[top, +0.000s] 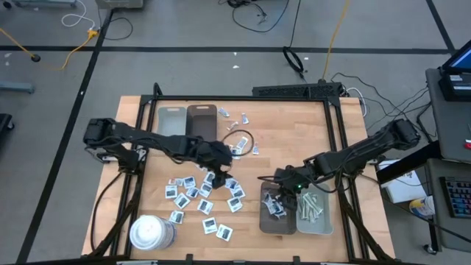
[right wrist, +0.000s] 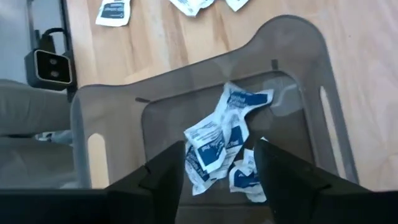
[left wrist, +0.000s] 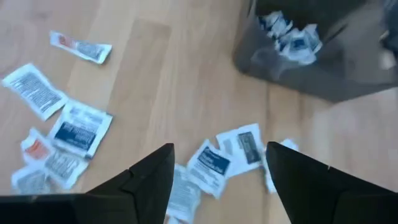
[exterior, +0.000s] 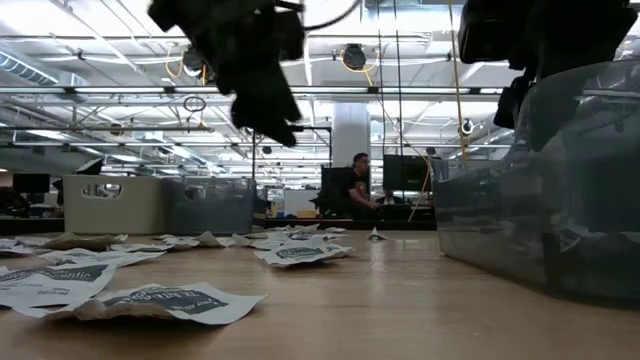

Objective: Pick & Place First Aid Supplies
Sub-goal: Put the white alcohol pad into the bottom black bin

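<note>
Several small white first aid packets with blue print (top: 199, 197) lie flat and scattered on the wooden table (top: 294, 132). My left gripper (top: 218, 177) hangs open above them, and a few packets (left wrist: 214, 163) show on the table between its fingers. My right gripper (right wrist: 217, 177) is open over the dark tray (top: 277, 212) at the near right. Crumpled packets (right wrist: 219, 142) lie on that tray's floor below its fingers. Pale strips lie in the light grey tray (top: 313, 210) beside it.
A large white cylinder (top: 151, 232) stands at the near left corner. A grey tray (top: 171, 121) and a brown tray (top: 201, 121) stand at the far left, with a few packets (top: 239, 118) and a dark ring-shaped object (top: 239, 140) nearby. Black frame rails border the table.
</note>
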Controlling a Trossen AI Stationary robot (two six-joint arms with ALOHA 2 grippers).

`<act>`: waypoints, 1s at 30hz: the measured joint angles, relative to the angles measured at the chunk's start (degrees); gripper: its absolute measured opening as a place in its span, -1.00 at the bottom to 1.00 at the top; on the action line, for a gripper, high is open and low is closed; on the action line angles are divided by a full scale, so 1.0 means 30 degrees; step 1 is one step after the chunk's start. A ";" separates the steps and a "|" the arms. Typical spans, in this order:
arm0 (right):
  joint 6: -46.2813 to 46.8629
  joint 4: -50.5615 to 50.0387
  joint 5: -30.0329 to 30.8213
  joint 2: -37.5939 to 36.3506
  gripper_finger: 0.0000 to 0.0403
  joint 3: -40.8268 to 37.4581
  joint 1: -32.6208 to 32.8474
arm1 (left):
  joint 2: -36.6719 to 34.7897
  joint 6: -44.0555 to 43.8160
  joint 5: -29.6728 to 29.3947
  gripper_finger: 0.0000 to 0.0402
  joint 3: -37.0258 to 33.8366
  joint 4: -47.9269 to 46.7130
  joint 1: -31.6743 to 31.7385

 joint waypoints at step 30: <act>-0.1313 0.0534 -0.1360 -0.3001 -0.19 -0.0007 0.0627 | 0.4856 0.6320 -0.1986 0.34 0.3411 -0.2450 0.3875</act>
